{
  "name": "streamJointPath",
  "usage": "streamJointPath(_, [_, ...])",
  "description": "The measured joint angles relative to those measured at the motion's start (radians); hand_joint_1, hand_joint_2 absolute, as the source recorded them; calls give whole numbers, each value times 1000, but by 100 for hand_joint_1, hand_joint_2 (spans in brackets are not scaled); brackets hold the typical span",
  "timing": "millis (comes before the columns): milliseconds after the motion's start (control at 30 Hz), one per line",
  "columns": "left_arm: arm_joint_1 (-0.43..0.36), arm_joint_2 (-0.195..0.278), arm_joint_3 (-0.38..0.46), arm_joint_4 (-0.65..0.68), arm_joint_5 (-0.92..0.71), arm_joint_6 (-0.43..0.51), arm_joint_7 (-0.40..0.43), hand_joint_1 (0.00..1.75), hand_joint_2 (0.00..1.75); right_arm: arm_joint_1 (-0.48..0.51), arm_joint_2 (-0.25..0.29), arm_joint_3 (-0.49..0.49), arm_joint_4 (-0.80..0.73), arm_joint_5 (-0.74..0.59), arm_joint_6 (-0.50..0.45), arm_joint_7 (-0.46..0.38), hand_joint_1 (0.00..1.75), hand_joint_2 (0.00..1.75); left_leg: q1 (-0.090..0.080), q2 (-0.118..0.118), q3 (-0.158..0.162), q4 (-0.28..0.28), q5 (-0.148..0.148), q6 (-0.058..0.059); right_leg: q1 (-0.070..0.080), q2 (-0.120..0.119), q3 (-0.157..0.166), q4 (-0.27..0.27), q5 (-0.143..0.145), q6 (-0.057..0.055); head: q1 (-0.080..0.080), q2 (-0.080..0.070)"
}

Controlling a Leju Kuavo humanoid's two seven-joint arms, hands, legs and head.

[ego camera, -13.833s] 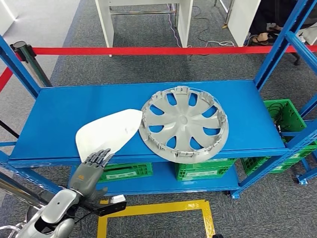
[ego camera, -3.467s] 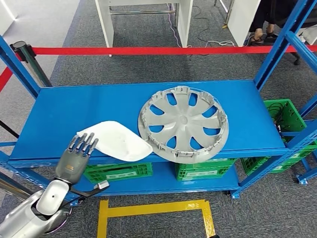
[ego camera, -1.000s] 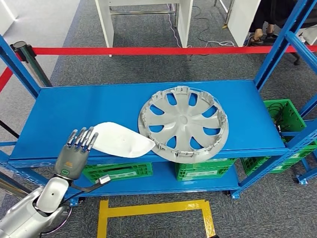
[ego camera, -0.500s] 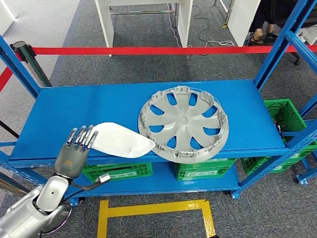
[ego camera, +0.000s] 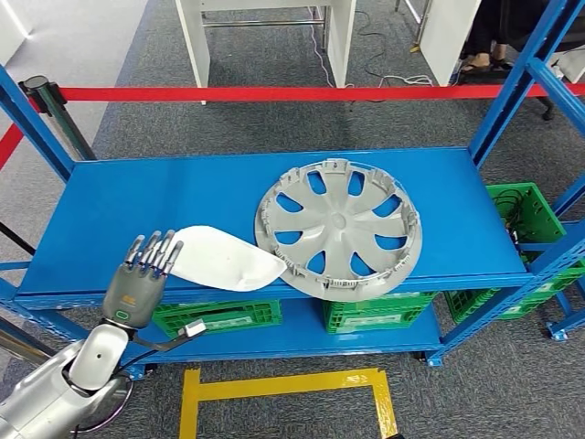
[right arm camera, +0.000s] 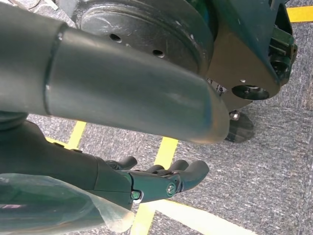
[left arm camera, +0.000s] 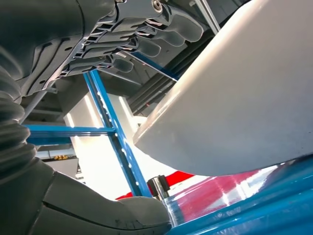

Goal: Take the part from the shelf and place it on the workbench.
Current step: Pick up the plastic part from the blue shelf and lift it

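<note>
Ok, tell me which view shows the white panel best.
The head view: the whole white panel lies on the blue shelf, its tip against the hubcap, the left hand at its end. The left wrist view shows its underside close up.

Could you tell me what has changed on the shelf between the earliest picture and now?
The white part has swung round: its tip, still against the wheel cover, now points toward the front edge. The left hand has shifted from below the part to its near end, fingers spread at its edge. The wheel cover stayed put.
</note>
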Motion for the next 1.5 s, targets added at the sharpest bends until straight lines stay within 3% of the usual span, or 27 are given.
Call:
streamJointPath(367, [-17,7,-21,1,0,0,19,1,175,0,-1,0,0,1,-2,-4,0,0,0,0,0,0,0,0,0,0,0,0,0,0,0,0])
streamJointPath(400, [-21,9,-23,1,0,2,20,13,175,0,-1,0,0,2,-2,-4,0,0,0,0,0,0,0,0,0,0,0,0,0,0,0,0])
streamJointPath(500, [-31,14,-30,3,0,11,23,140,175,0,-1,0,0,5,-3,-6,0,0,0,0,0,0,0,0,0,0,0,0,0,0,0,0])
streamJointPath(533, [-33,15,-32,4,0,14,23,172,175,0,-1,0,0,6,-3,-6,0,0,0,0,0,0,0,0,0,0,0,0,0,0,0,0])
streamJointPath(1333, [-48,15,-51,32,0,45,15,168,175,-2,-4,0,0,10,-3,-13,0,0,0,0,0,0,0,0,0,0,0,0,0,0,0,0])
streamJointPath(1500, [-52,13,-51,35,0,49,16,160,175,-2,-4,0,0,10,-4,-14,0,0,0,0,0,0,0,0,0,0,0,0,0,0,0,0])
